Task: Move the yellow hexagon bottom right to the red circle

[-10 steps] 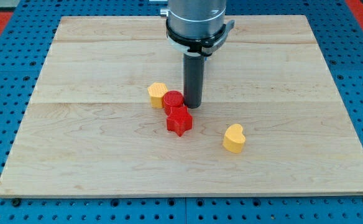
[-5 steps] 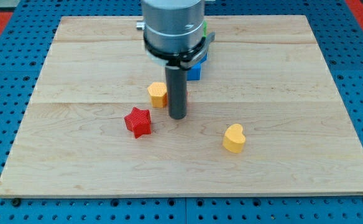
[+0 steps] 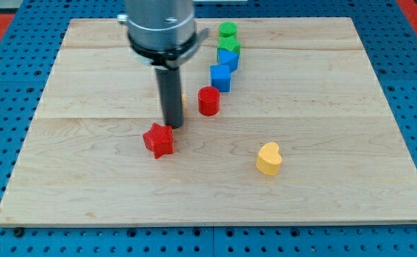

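The red circle [image 3: 208,101] stands near the board's middle. The yellow hexagon [image 3: 181,106] is just left of it and is almost wholly hidden behind my rod; only a thin sliver shows at the rod's right edge. My tip [image 3: 171,126] rests on the board in front of the hexagon, close above the red star [image 3: 158,140]. I cannot tell whether the tip touches either block.
A yellow heart [image 3: 269,158] lies at the lower right. Two blue blocks [image 3: 220,77] [image 3: 228,58] and two green blocks [image 3: 231,47] [image 3: 228,30] run in a line toward the view's top. The wooden board [image 3: 337,185] sits on a blue pegboard.
My rod has moved left across the view. The red star slid left away from the red circle. The red circle and the blue and green blocks are now uncovered; the hexagon is now hidden.
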Available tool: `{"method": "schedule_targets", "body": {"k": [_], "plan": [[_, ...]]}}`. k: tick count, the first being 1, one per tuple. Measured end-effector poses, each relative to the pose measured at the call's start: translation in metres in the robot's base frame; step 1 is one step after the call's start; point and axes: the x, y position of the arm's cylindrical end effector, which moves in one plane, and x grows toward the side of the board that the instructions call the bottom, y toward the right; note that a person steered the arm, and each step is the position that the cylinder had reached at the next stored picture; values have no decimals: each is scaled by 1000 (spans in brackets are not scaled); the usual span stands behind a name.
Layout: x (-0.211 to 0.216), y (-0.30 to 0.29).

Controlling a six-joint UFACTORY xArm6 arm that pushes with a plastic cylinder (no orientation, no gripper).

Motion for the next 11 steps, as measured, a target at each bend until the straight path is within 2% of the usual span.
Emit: {"method": "schedule_targets", "body": {"k": [1, 2, 5, 6, 8, 10, 11], "plan": [[-8, -27], [-29, -17], [-27, 36], [-16, -9], [-87, -1], [-47, 32], [-43, 17]]}}
